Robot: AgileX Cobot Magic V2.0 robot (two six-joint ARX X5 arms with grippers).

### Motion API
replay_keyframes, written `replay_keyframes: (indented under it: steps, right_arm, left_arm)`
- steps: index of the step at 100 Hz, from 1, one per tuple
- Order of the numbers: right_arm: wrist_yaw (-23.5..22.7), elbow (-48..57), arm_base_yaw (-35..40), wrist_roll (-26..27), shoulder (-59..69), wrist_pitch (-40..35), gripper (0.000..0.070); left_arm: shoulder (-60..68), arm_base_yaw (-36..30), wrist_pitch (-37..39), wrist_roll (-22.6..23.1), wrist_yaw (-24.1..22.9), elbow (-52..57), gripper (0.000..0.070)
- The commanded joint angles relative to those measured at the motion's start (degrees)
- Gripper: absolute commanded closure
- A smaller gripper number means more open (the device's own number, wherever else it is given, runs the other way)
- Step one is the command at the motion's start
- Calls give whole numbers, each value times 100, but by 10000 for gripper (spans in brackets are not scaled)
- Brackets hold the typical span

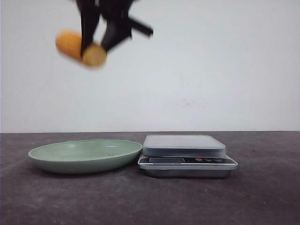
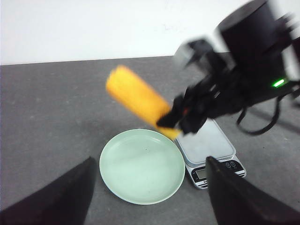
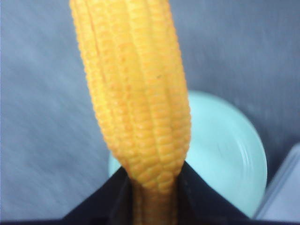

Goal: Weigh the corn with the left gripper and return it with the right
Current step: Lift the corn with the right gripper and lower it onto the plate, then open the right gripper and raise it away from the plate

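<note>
Front view: the right gripper (image 1: 96,44) is gripping the corn (image 1: 79,48) by its end, high above the green plate (image 1: 84,154); the left gripper's fingers (image 2: 56,199) are spreading wide, empty. Such an end grip is risking slippage.

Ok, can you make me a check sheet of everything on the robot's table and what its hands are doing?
Surface: dark grey table, nothing spilled.
Job's things: corn up in the air above the green plate, which has nothing in it; kitchen scale beside the plate, nothing on its tray.
Clutter: nothing seen.
Hands: right hand shut on the corn near one end; left hand open, holding nothing, fingers spread wide apart above the table.
Cables: black cable looping off the right arm, hanging over the table behind the scale.
Surroundings: plain white wall behind the table.
</note>
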Motion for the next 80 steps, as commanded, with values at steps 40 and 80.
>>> replay_keyframes:
  steps: [40, 80]
  right_arm:
    - [52, 140, 9, 20, 1414, -385, 700]
    - [227, 138, -70, -28, 1495, -619, 626]
  left_arm:
    - [9, -42, -31, 17, -17, 66, 255]
    - [7, -42, -157, 20, -20, 66, 255]
